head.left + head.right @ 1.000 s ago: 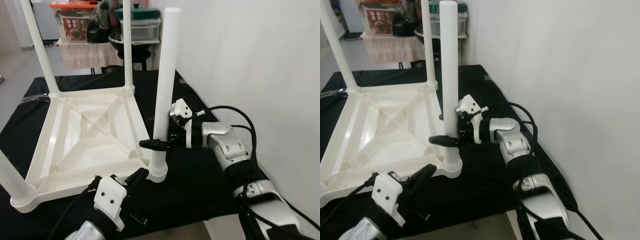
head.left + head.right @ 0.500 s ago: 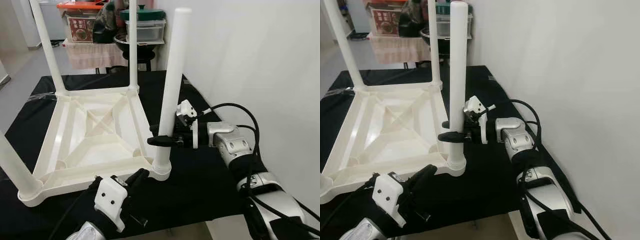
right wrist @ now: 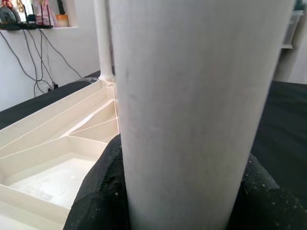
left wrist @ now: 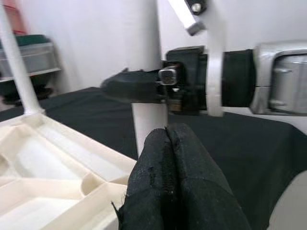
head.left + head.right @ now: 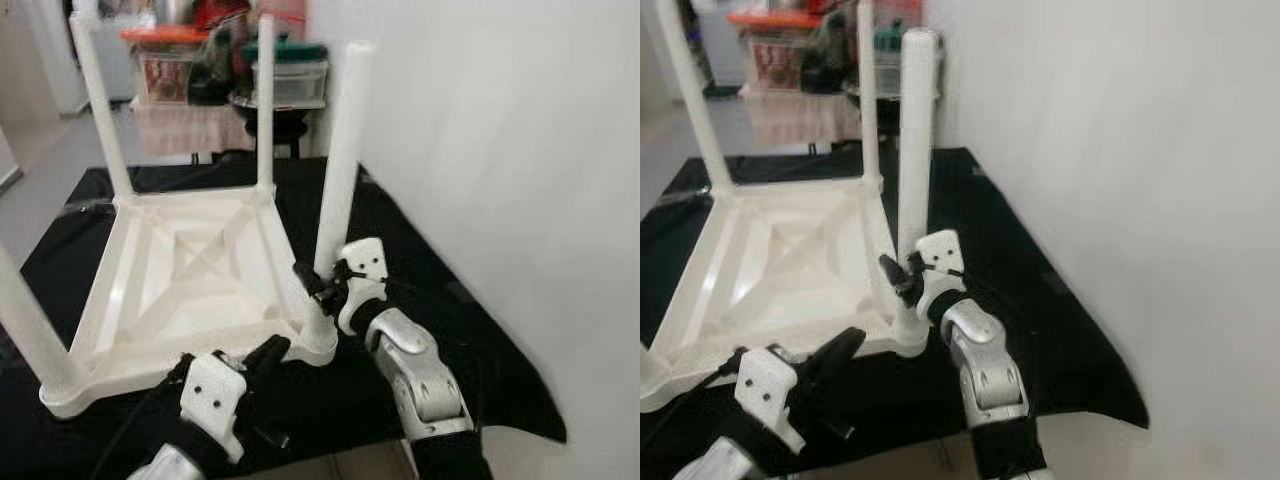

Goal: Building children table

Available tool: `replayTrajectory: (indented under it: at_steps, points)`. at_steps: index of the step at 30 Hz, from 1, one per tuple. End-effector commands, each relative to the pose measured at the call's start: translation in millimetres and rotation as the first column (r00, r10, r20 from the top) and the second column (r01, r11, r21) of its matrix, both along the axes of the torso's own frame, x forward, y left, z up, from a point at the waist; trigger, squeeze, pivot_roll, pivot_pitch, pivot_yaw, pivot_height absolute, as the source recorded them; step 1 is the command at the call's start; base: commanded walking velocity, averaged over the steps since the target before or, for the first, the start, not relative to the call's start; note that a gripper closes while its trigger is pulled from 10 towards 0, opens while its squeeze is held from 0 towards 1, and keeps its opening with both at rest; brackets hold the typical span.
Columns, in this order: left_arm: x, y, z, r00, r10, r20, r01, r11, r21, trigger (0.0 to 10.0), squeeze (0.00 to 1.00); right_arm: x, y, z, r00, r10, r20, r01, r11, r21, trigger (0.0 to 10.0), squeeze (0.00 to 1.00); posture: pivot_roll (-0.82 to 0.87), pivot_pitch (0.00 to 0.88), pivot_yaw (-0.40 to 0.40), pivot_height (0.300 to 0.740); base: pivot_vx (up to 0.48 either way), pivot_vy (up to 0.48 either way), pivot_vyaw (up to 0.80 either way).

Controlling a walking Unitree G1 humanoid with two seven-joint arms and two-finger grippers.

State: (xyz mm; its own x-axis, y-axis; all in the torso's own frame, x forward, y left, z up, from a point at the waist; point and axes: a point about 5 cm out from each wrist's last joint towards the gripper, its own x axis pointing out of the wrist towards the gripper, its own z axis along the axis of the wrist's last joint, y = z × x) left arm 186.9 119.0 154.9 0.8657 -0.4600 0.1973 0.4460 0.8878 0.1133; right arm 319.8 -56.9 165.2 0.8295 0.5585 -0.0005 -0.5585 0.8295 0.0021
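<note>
A white plastic children's table (image 5: 128, 362) lies upside down on a black cloth, its legs pointing up. My right gripper (image 5: 318, 285) is shut on the near right leg (image 5: 340, 150) just above the corner socket. In the right wrist view the black fingers (image 3: 96, 191) wrap around the thick white leg (image 3: 192, 96). My left gripper (image 5: 272, 350) sits low at the front, close to the same corner, fingers (image 4: 168, 182) pressed together on nothing. In the left wrist view it points at the leg (image 4: 148, 129) and the right gripper's fingers (image 4: 134, 86).
A white wall (image 5: 500, 150) rises close on the right. At the back, a small stand holds storage boxes (image 5: 285, 75) and a cloth-draped shelf (image 5: 185, 115). The black cloth (image 5: 480, 360) ends at the table's front edge, near my arms.
My head has shifted and the picture is blurred. The right arm has swung from the right side round to the front of the leg, still shut on it. The left gripper stays put.
</note>
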Motion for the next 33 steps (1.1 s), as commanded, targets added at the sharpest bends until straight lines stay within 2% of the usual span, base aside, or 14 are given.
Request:
replayTrajectory:
  at_steps: [1,6,7,9,10,17,18,20,23,25,26,28,29,33]
  points:
    - [0.5,0.2,-1,1.0,-0.009,-0.009,0.009,1.0,0.002,10.0,0.0,-4.3,9.6,-25,0.994,0.044,-0.104,-0.051,0.996,-0.07,0.0,0.0,0.04,0.016,-0.063,0.74,0.0,0.0,0.0]
    - [2.2,-0.3,0,1.0,0.001,0.001,-0.001,1.0,0.006,10.0,0.0,-3.8,5.4,-21,0.991,-0.08,-0.111,0.067,0.99,-0.122,0.7,0.0,0.06,0.012,-0.071,0.74,0.0,0.0,0.0]
    - [2.2,-0.7,0,1.0,0.001,0.001,-0.001,1.0,0.006,10.0,0.0,-4.5,6.3,-18,0.992,-0.056,-0.117,0.044,0.994,-0.104,10.0,0.0,0.06,0.012,-0.074,0.74,0.0,0.0,0.0]
    - [2.2,-0.9,0,1.0,0.001,0.002,-0.001,1.0,0.006,10.0,0.0,-5.1,7.0,-16,0.992,-0.036,-0.12,0.025,0.996,-0.088,10.0,0.0,0.06,0.012,-0.074,0.74,0.0,0.0,0.0]
    - [2.2,-1.6,0,1.0,0.0,0.001,0.0,1.0,0.005,10.0,0.0,-3.5,8.0,-10,0.995,0.027,-0.101,-0.034,0.997,-0.068,10.0,1.0,0.06,0.011,-0.078,0.74,0.0,0.0,0.0]
    - [2.3,-4.1,0,1.0,-0.007,0.001,0.007,1.0,0.001,10.0,0.0,14.1,-1.2,21,0.941,0.337,0.03,-0.334,0.94,-0.067,10.0,0.96,0.06,0.009,-0.089,0.74,0.0,0.0,0.0]
    - [2.2,-4.5,0,1.0,-0.007,0.002,0.007,1.0,0.0,10.0,0.0,19.0,-5.9,28,0.907,0.418,0.051,-0.413,0.906,-0.093,10.0,0.0,0.06,0.008,-0.091,0.74,0.0,0.0,0.0]
    - [2.2,-4.5,0,1.0,-0.007,0.002,0.007,1.0,0.0,10.0,0.0,19.0,-5.9,28,0.907,0.418,0.051,-0.413,0.906,-0.093,10.0,0.0,0.06,0.008,-0.091,0.74,0.0,0.0,0.0]
    - [1.8,-5.3,-1,1.0,-0.006,0.002,0.006,1.0,0.0,10.0,0.0,26.3,-12.4,35,0.848,0.528,0.048,-0.518,0.845,-0.132,10.0,0.0,0.08,0.007,-0.096,0.74,0.0,0.0,0.0]
    - [1.3,-5.7,-1,1.0,-0.006,0.002,0.006,1.0,0.001,10.0,0.0,31.5,-15.8,35,0.817,0.576,0.022,-0.565,0.809,-0.161,8.8,0.0,0.09,0.006,-0.101,0.74,0.0,0.0,0.0]
    - [0.8,-6.1,-1,1.0,-0.005,0.001,0.005,1.0,0.002,10.0,0.0,34.7,-18.4,35,0.794,0.608,0.001,-0.598,0.782,-0.177,4.2,0.0,0.09,0.006,-0.103,0.74,0.0,0.0,0.0]
    - [0.3,-6.4,-2,1.0,-0.005,0.0,0.005,1.0,0.002,10.0,0.0,37.3,-20.9,35,0.776,0.631,-0.014,-0.623,0.762,-0.176,4.2,0.0,0.09,0.006,-0.105,0.74,0.0,0.0,0.0]
    - [-0.2,-6.6,-2,1.0,-0.005,-0.001,0.005,1.0,0.002,10.0,0.0,40.5,-23.5,38,0.766,0.643,-0.02,-0.637,0.755,-0.157,0.0,0.0,0.09,0.006,-0.106,0.74,0.0,0.0,0.0]
    - [-1.5,-7.2,-2,1.0,-0.004,-0.002,0.004,1.0,0.004,10.0,0.0,46.7,-30.8,47,0.745,0.667,-0.017,-0.665,0.739,-0.105,0.0,0.0,0.1,0.007,-0.106,0.74,0.0,0.0,0.0]
